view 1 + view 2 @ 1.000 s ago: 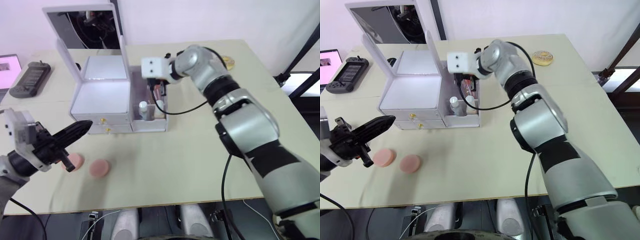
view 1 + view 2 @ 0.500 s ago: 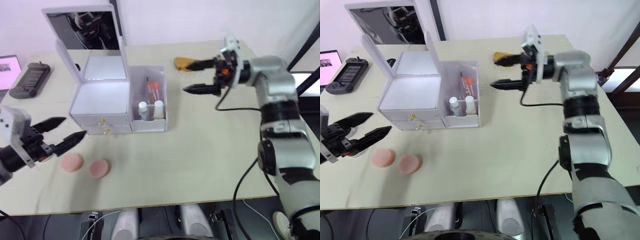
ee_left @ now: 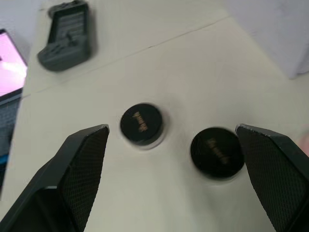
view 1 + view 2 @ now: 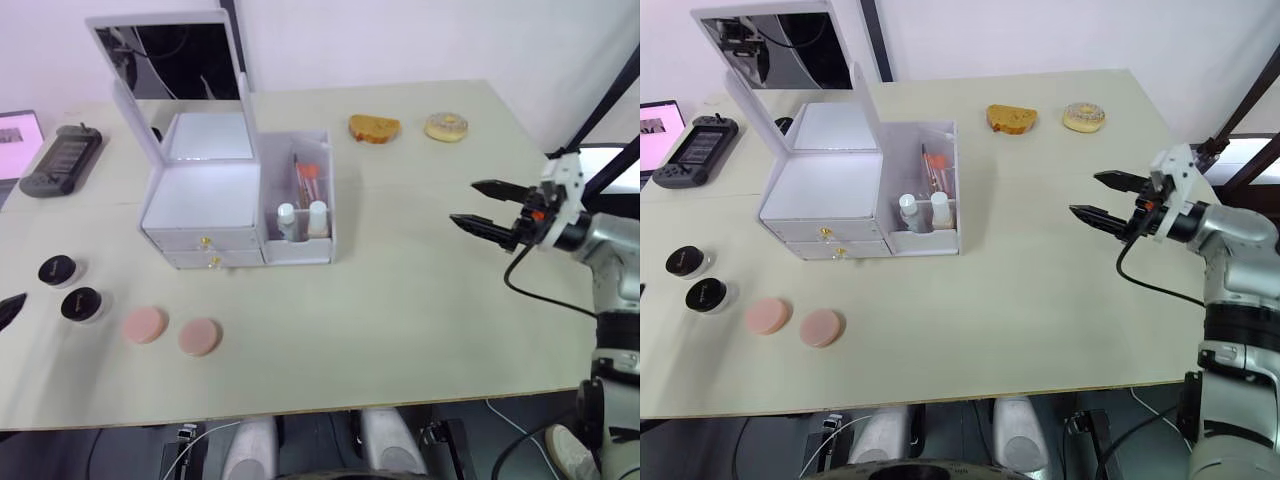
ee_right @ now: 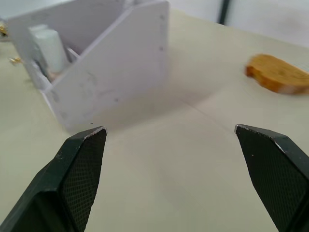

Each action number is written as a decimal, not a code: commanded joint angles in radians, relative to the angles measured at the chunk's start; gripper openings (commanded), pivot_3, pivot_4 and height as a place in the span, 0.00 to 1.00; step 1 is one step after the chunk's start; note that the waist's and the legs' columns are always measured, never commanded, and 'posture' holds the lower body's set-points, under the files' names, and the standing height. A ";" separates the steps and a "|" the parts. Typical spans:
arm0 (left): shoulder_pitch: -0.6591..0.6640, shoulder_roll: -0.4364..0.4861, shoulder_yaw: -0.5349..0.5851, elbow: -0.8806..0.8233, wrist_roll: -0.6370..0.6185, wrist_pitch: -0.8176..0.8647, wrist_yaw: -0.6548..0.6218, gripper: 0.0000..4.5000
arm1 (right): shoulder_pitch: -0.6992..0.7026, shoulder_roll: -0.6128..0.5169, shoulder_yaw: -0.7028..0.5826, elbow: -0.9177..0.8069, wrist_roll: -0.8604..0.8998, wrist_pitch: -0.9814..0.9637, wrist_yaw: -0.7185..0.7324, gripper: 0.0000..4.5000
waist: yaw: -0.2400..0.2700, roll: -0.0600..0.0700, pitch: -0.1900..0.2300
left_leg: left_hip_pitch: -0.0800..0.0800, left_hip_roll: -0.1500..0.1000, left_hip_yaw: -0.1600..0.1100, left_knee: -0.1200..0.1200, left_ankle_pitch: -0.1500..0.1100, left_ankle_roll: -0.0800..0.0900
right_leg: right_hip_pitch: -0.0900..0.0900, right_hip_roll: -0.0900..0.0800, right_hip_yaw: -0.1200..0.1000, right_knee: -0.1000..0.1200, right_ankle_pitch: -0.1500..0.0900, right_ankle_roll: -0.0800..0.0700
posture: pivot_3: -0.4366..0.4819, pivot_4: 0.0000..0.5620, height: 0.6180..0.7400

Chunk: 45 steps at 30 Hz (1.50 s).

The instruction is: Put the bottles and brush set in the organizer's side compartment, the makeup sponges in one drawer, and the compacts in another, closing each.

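The white organizer [image 4: 205, 200] stands with its mirror lid up and both gold-knobbed drawers pushed in. In its side compartment [image 4: 298, 200] stand the two bottles [image 4: 286, 220] [image 4: 317, 217] and the brush set [image 4: 303, 180]. Two pink makeup sponges [image 4: 144, 324] [image 4: 198, 337] lie in front of it. Two black compacts [image 4: 57, 269] [image 4: 80, 304] sit left of them. My left gripper [image 3: 171, 127] hovers open near the compacts [image 3: 141, 123] at the table's left edge. My right gripper [image 4: 463, 202] is open and empty over the right side, far from the organizer.
A slice of bread [image 4: 374, 128] and a donut [image 4: 446, 126] lie at the back right. A dark handheld device [image 4: 60, 158] and a pink-lit screen [image 4: 12, 130] sit at the back left. Bare tabletop lies between the organizer and my right gripper.
Both grippers went from shut to open. The right arm swung away from the side compartment to the table's right. The left arm withdrew leftward, uncovering the compacts.
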 commanded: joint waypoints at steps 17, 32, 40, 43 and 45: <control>0.102 -0.091 0.090 0.103 0.000 -0.075 -0.001 0.98 | 0.086 -0.073 -0.057 0.105 0.050 -0.115 -0.068 1.00 | -0.001 -0.001 -0.001 | 0.001 0.000 0.000 0.001 0.000 0.000 | 0.001 0.000 0.000 0.000 -0.001 -0.002 | 0.48 0.27 1.00; 0.165 -0.200 0.040 -0.329 -0.065 0.103 0.034 0.98 | 0.006 -0.013 0.204 -0.272 0.069 0.173 -0.092 1.00 | -0.018 0.004 0.000 | 0.004 -0.039 -0.070 -0.002 0.001 0.001 | 0.029 -0.031 -0.049 0.008 -0.024 0.008 | 0.48 0.27 1.00; 0.222 -0.266 0.007 -0.617 -0.139 0.215 0.076 0.98 | -0.090 -0.056 0.344 -0.607 0.195 0.400 0.010 1.00 | 0.049 0.004 0.000 | -0.001 -0.036 -0.057 -0.007 0.002 -0.002 | 0.021 -0.031 -0.043 0.004 -0.025 0.004 | 0.48 0.27 1.00; 0.227 -0.279 -0.006 -0.683 -0.157 0.243 0.092 0.98 | -0.129 -0.065 0.358 -0.675 0.265 0.479 0.034 1.00 | 0.057 0.001 -0.001 | -0.001 -0.036 -0.053 -0.007 0.002 -0.002 | 0.022 -0.033 -0.040 0.001 -0.025 0.004 | 0.48 0.27 1.00; 0.232 -0.290 -0.019 -0.720 -0.160 0.251 0.102 0.98 | -0.159 -0.055 0.363 -0.698 0.298 0.512 0.031 1.00 | 0.057 0.000 0.000 | -0.001 -0.037 -0.051 -0.007 0.002 -0.002 | 0.022 -0.033 -0.039 0.000 -0.024 0.005 | 0.48 0.27 1.00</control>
